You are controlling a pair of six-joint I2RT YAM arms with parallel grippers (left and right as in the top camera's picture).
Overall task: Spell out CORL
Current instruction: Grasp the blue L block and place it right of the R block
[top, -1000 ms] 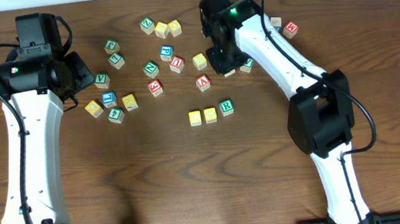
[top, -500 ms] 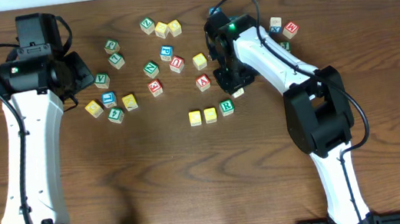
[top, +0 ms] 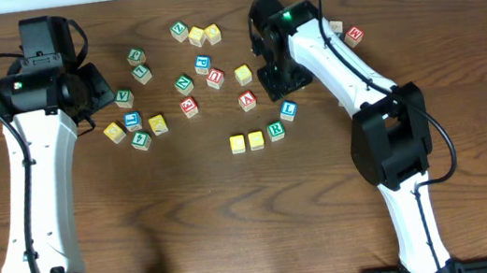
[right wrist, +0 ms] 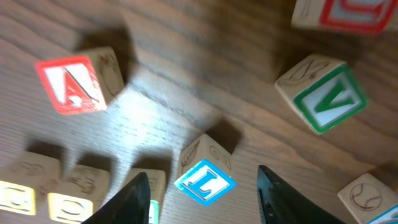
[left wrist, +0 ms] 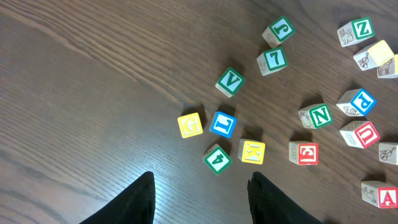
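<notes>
Two yellow-topped cubes [top: 238, 143] [top: 256, 139] and the green R cube [top: 276, 131] stand in a row at mid-table. The blue L cube [top: 288, 110] rests on the wood just up and right of the R, turned cornerwise and out of line with the row. My right gripper [top: 277, 88] hovers just behind it. In the right wrist view the L cube [right wrist: 205, 182] lies loose between the spread fingers of my right gripper [right wrist: 201, 173], touching neither. My left gripper [left wrist: 201, 177] is open and empty over bare wood at the far left [top: 94, 85].
A red A cube [top: 247, 101] sits just left of the right gripper, and a green V cube [right wrist: 323, 93] lies beyond it. Several loose cubes are scattered at the back centre [top: 204, 64]. More cluster near the left gripper [left wrist: 222, 124]. Two lie at the back right [top: 355, 35].
The right gripper carried the L cube down beside the R, opened and let it go, then drew back a little. The left arm has not moved.
</notes>
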